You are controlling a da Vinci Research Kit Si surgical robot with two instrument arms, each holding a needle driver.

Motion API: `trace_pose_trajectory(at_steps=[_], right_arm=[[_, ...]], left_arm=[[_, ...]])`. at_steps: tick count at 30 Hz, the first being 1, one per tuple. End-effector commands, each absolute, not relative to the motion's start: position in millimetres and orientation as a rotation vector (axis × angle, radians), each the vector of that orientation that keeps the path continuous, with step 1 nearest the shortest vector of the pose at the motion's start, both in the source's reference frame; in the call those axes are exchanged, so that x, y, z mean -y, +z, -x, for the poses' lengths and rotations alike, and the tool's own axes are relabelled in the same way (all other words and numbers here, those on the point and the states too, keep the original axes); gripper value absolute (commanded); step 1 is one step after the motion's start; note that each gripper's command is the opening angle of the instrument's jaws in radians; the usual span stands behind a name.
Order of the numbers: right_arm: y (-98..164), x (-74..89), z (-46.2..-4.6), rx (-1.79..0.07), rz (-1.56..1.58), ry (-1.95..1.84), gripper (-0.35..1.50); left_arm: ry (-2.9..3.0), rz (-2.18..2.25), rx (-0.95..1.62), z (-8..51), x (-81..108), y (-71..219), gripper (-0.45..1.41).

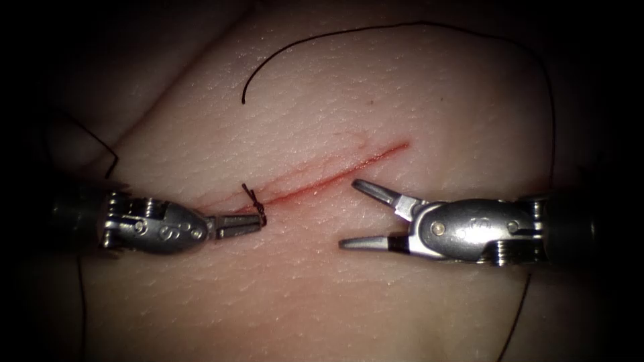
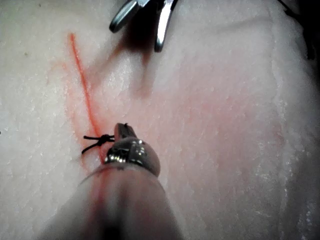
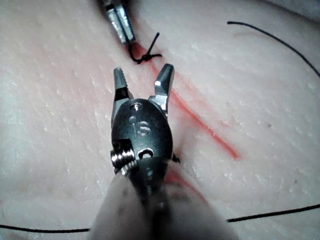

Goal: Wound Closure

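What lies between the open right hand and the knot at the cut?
Nothing visible. Bare tissue and the cut separate the right hand, open and empty, from the knot. The left hand is shut beside the knot. Thread loops clear.

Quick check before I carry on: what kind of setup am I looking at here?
Likely a bench suturing practice setup: pale tissue with a red cut, a knot tied on it, loose thread, and two needle-driver tools.

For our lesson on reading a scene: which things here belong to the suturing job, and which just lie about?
In the job:
left tool, shut at the knot
right tool, open, holding nothing
cut
tissue

Lying about:
loose thread
red fluid
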State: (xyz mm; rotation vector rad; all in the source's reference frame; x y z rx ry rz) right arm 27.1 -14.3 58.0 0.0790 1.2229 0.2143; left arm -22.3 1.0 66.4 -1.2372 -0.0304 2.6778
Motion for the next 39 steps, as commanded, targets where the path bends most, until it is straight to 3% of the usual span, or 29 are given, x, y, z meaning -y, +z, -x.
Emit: trace_pose_trajectory(at_steps=[1,4,39], right_arm=[[59,14.6,-28.9,-1.244,-0.074,0.183,1.1],[61,14.6,-30.7,-1.269,-0.066,0.134,1.2],[66,17.4,-41.5,-1.339,-0.038,-0.069,1.18]], left_arm=[[2.677,1.236,0.038,22.7,-0.3,67,-0.45],[2.677,1.232,0.038,22.5,-0.1,66,-0.45],[2.675,1.232,0.051,22.1,-0.7,65,-0.45]])
